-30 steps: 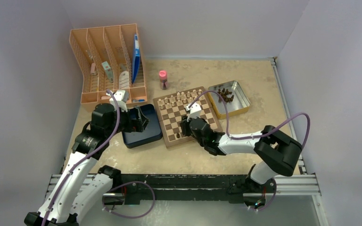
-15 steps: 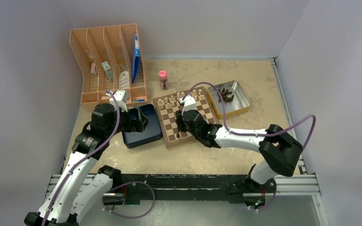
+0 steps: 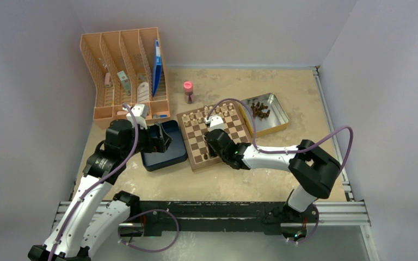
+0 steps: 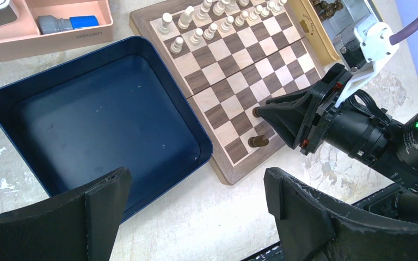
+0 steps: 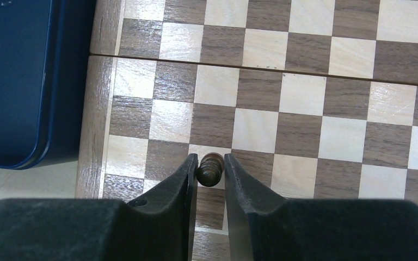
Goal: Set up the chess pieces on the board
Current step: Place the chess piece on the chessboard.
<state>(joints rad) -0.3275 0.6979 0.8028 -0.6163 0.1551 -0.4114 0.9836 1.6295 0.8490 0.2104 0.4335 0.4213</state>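
Fingertips of the right gripper (image 5: 210, 163) pinch 1 dark chess piece (image 5: 210, 169) on the board (image 5: 305, 81); the left gripper (image 4: 196, 182) gapes wide, blue box (image 4: 87, 119) beneath.

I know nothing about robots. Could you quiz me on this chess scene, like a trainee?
1. True or false: the left gripper grips a cream piece.
2. What sits between the right gripper's fingers? A) pink bottle B) dark chess piece C) blue box
3. Where do the spare dark pieces lie?
Key: 1 false, it hangs open; 2 B; 3 in the metal tin.
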